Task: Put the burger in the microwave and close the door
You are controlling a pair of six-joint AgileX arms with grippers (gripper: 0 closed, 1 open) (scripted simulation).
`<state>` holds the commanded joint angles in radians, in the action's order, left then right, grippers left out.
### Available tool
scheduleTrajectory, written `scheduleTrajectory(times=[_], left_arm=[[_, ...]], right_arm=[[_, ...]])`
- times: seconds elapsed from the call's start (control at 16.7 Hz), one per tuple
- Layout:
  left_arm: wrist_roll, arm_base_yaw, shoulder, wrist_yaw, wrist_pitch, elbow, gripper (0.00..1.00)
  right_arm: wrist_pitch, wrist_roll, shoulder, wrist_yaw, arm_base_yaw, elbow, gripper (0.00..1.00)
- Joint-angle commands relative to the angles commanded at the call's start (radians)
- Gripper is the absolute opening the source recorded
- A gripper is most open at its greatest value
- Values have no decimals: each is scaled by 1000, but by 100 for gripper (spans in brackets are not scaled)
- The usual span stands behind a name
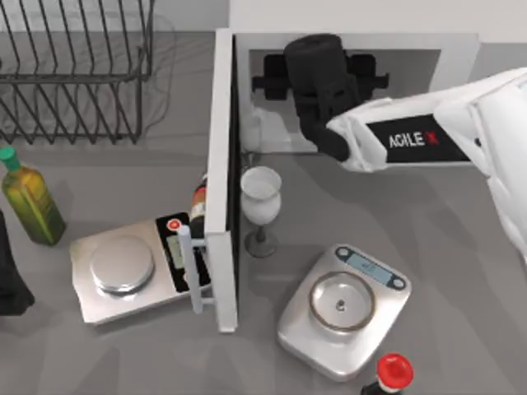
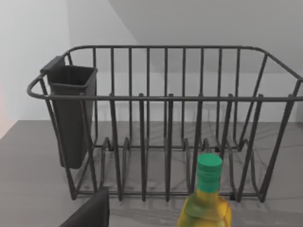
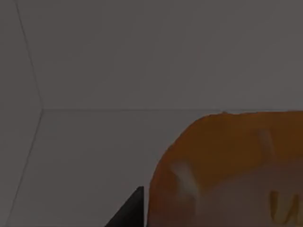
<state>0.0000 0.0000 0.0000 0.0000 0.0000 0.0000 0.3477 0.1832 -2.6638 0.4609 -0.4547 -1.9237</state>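
grey table [image 1: 461, 247] under you: your right gripper [image 1: 317, 78] reaches inside the microwave [image 1: 461, 49], burger [image 3: 232, 170] right at its fingers (grip state: cannot tell); door [image 1: 222, 181] open.

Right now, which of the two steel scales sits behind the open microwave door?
The scale on the table's left, partly covered by the door; the other scale lies in the open right of the door.

Top view looks down at a slant on the bench [image 1: 461, 247]. Left wrist view faces the wire rack [image 2: 165, 123] from low and near, green-capped bottle [image 2: 207, 198] before it. Right wrist view sits close inside the microwave [image 3: 118, 71].
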Motion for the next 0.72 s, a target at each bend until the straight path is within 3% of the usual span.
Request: scheduleTrajectory(times=[0.48, 0.72], left_arm=[[0, 0, 0, 0, 0, 0, 100], [0, 0, 0, 0, 0, 0, 100]], right_arm=[[0, 0, 0, 0, 0, 0, 98], [0, 0, 0, 0, 0, 0, 100]])
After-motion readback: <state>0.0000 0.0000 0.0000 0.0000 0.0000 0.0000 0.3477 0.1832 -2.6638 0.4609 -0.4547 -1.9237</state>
